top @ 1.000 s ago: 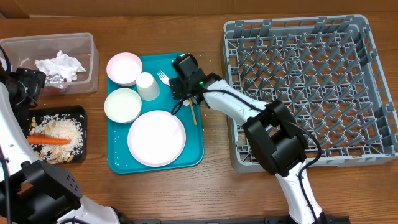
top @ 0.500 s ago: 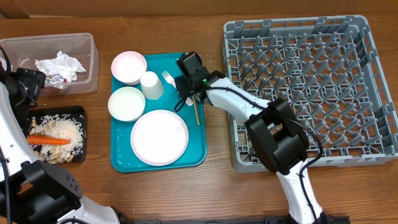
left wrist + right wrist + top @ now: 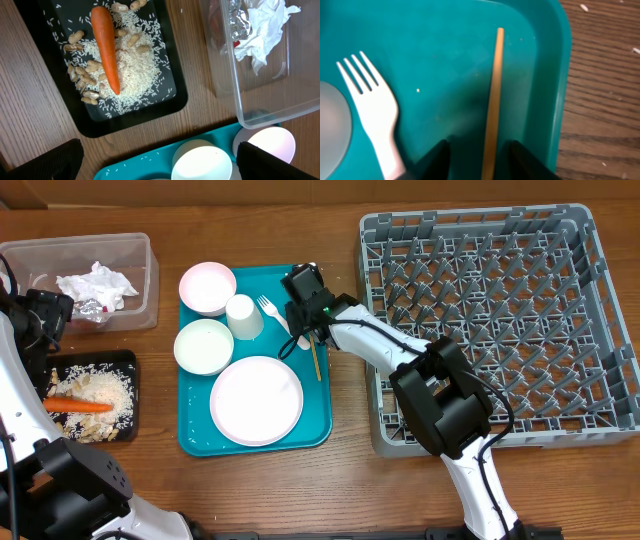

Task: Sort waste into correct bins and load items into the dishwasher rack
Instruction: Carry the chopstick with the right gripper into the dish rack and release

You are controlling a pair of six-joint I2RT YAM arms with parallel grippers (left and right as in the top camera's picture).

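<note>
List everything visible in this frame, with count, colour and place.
tub: 1, clear, far left
napkins: some, white, in tub
wrapper: 1, red-silver, in tub
black tray: 1, beside tub
carrot: 1, orange, on rice
rice: beige, in black tray
peanuts: several, tan, around rice
teal tray: 1, centre
bowls: 2, white, teal tray's left
cup: 1, white, teal tray
plate: 1, white, teal tray
fork: 1, white, teal tray
chopstick: 1, wooden, teal tray's right edge
rack: 1, grey, right
left gripper: open, above left bins
right gripper: closing, straddling chopstick
</note>
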